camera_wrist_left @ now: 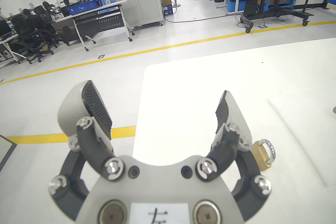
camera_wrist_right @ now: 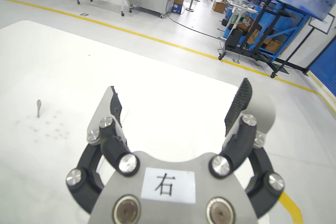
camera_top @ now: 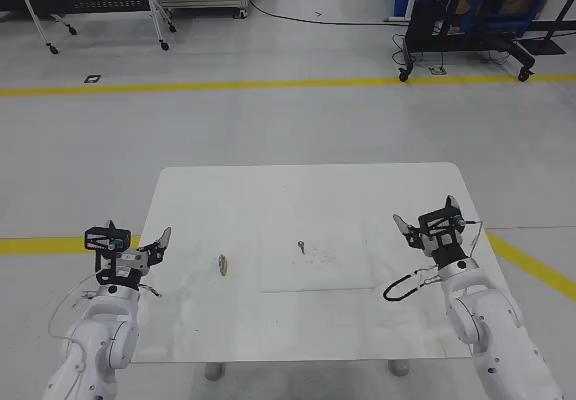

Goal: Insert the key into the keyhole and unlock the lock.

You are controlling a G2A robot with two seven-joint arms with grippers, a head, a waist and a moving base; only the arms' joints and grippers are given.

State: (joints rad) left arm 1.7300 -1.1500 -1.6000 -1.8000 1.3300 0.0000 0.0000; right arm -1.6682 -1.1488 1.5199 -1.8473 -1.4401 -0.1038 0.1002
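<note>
A: Lock?
B: Brass, probably heavy and rigid. Centre-left of the top view; grip its body.
A: Key?
B: Thin, likely slippery. Flat on the counter, mid-frame; pinch its head.
A: Claws?
B: Left claw and right claw are spread wide, empty.

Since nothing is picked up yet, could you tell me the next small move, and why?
Probably bring the right pincer over the key: it and the left pincer hang open and empty at the edges of the table, while the key lies untouched, apart from the padlock.

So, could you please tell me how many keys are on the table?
1. The key lies near the middle of the table, apart from the padlock. None seems hidden.
</note>
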